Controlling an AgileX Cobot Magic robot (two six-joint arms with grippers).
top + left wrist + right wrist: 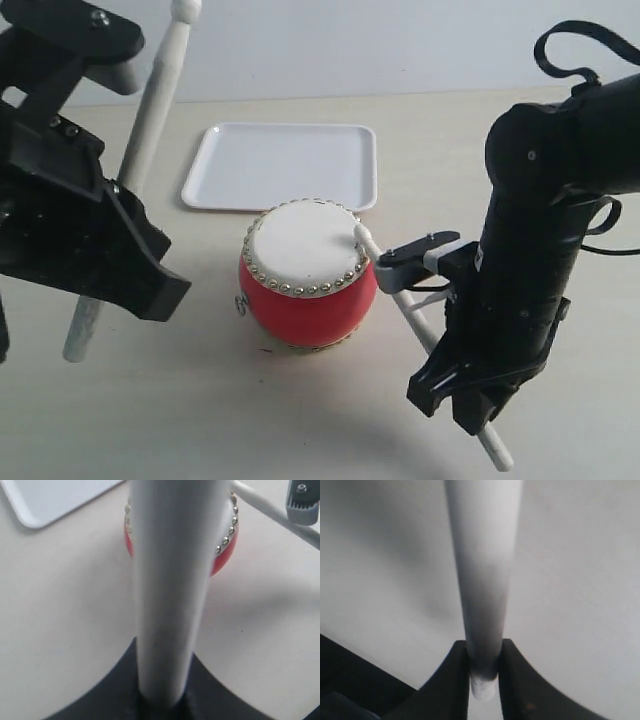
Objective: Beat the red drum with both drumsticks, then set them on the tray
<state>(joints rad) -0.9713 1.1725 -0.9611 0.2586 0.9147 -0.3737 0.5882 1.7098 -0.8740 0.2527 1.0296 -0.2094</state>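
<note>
Red drum near tray rim

One red drum, two pale drumsticks, one white rectangular tray

The supporting surface is a flat, pale beige table. Two items rest directly on it.

1. Tray: white, rectangular, rounded corners, low raised rim. It lies flat towards the far side of the table.
2. Red drum: it stands upright, cream head facing up, in front of the tray near its right half. There is no contact between drum and tray.
</note>
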